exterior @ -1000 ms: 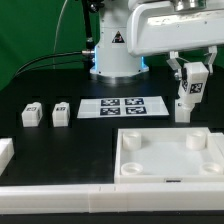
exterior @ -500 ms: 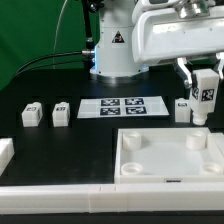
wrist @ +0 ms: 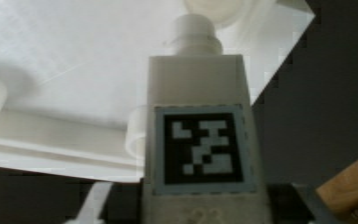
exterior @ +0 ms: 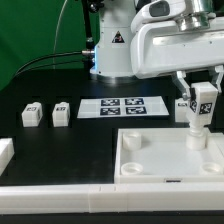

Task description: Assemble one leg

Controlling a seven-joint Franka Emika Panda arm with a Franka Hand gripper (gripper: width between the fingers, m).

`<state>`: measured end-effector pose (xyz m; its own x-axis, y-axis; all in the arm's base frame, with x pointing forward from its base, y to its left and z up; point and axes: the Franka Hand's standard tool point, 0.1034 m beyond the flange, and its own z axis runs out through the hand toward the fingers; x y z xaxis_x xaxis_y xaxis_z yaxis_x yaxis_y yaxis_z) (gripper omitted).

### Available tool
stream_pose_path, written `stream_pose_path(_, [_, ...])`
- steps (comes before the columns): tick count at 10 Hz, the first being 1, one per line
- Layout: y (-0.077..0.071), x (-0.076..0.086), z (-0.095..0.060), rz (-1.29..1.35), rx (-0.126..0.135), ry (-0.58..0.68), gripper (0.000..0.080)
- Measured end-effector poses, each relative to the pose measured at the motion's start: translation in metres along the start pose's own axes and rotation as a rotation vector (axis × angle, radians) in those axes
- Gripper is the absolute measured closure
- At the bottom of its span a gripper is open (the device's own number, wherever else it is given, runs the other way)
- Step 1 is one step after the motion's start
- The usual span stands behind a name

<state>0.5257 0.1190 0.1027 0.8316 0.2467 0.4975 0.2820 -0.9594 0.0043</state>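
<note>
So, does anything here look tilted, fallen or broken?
Nothing stands out. The end effector holds one leg about upright above the panel's far corner, on the exterior view's right. The three loose legs stand upright on the table, and the marker board lies flat.

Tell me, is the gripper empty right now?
No, the gripper is shut on a leg, holding it upright over the panel's far corner.

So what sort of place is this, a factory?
Probably a robotics research lab: a green backdrop, a marker board of printed tags on the black table, and a robot hand holding a tagged furniture leg.
</note>
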Motion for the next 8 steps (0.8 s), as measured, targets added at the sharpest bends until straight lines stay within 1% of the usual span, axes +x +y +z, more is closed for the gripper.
stream_pose_path(4, [0.000,0.000,0.000,-0.002,0.000,-0.001,0.0506])
stream_pose_path(5, [0.000,0.008,0.001,-0.003,0.001,0.000,0.0506])
stream_pose_path(6, [0.000,0.019,0.004,-0.003,0.004,0.009,0.0506])
stream_pose_path(8, [-0.003,0.037,0.013,-0.007,0.012,0.013,0.0506])
